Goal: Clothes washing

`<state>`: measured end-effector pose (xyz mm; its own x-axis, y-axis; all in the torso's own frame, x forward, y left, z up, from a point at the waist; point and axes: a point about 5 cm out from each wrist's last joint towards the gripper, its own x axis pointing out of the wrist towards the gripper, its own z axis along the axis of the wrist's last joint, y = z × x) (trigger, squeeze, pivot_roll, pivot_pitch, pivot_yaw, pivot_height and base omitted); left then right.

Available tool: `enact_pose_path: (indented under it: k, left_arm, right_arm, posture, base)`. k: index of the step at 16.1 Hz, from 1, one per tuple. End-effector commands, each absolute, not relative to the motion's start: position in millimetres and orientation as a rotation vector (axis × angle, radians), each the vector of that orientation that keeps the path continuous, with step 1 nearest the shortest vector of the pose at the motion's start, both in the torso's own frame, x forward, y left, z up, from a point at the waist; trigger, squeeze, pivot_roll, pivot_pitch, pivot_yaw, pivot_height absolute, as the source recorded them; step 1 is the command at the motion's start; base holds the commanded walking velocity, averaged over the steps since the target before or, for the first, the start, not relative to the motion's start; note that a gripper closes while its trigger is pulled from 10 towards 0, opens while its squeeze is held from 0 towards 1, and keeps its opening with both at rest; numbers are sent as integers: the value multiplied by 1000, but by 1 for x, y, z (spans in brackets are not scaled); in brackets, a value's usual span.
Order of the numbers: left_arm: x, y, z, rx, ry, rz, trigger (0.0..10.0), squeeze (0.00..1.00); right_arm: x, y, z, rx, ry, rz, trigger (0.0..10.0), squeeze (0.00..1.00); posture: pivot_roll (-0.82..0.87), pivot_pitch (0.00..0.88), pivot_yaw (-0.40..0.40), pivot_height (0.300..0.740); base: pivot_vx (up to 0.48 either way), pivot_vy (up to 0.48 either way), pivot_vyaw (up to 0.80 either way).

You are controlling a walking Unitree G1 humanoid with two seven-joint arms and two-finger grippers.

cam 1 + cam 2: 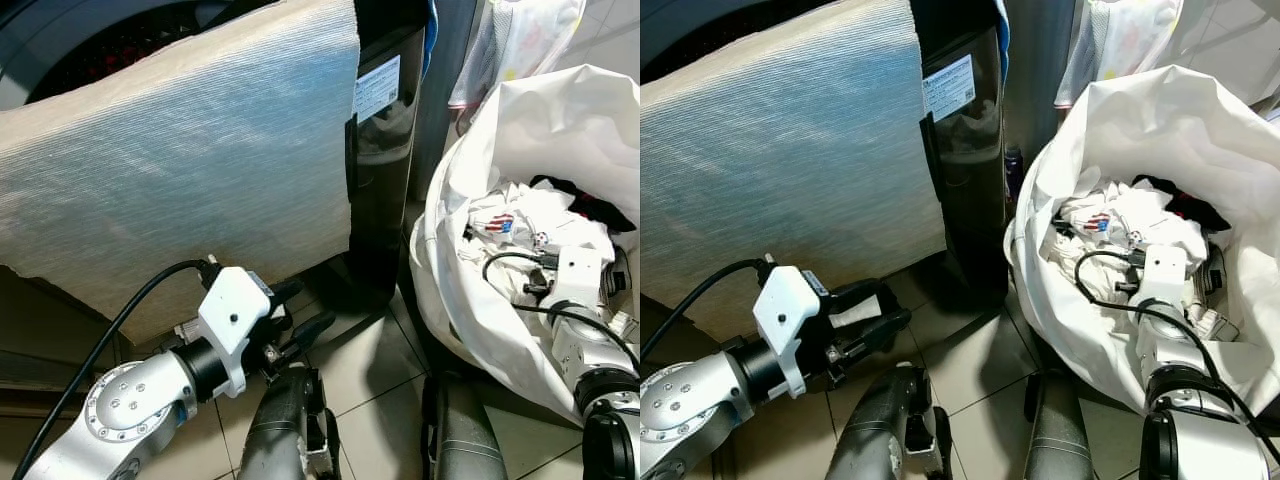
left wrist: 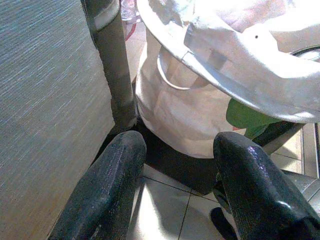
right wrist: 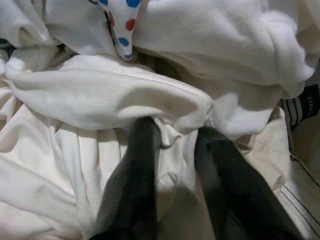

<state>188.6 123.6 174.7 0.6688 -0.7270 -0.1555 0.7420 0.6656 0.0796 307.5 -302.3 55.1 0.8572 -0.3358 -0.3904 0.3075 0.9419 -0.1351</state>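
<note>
Right gripper point(image 3: 172, 150), two long black fingers on the silver arm at the lower right of the head views, is pushed down into the large white fabric laundry bag point(image 1: 470, 290), its fingers a little apart with a ridge of white cloth bunched between them; whether they have closed firmly on it I cannot tell. Left gripper point(image 1: 875, 325) hangs low at the lower left of the head views, fingers parted and grasping nothing, over the pale tiled floor point(image 1: 360, 365).

Judging by the folds, the heap of crumpled white cotton clothes point(image 3: 115, 95) is soft and light, limp rather than stiff, and not fragile. It will sag and trail when lifted, and neighbouring pieces may drag up with it. The thick rolled fold just ahead of the fingertips looks like the best place to pinch: a bunched ridge gives more grip than a flat layer, which would likely slip out.

The clothes fill the open mouth of the bag in the right half of the head views, mostly white, with a white piece dotted in red and blue point(image 3: 120, 20) at the upper middle of the right wrist view and some black fabric point(image 1: 585, 205) toward the far side. At the upper left stands the dark front-loading washing machine point(image 1: 385, 150), largely draped by a ribbed silvery-beige sheet point(image 1: 180, 160).
</note>
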Motion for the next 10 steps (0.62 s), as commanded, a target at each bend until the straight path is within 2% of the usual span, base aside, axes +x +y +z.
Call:
enact_pose_path:
  k: [1, 7, 10]
  left_arm:
    - [188, 124, 171, 144, 137, -825, 10000, 0]
    - [189, 123, 172, 140, 133, -835, 10000, 0]
    - [192, 121, 170, 136, 123, -840, 10000, 0]
  right_arm:
    - [299, -304, 45, -54, 455, -350, 0, 0]
    - [299, -307, 48, -30, 431, -368, 0, 0]
    - [300, -311, 55, -14, 366, -378, 0, 0]
  posture:
    - [171, 245, 193, 641]
    - [169, 236, 201, 641]
    - [141, 200, 190, 641]
  base:
    - [0, 0, 0]
    - [0, 0, 0]
    - [0, 0, 0]
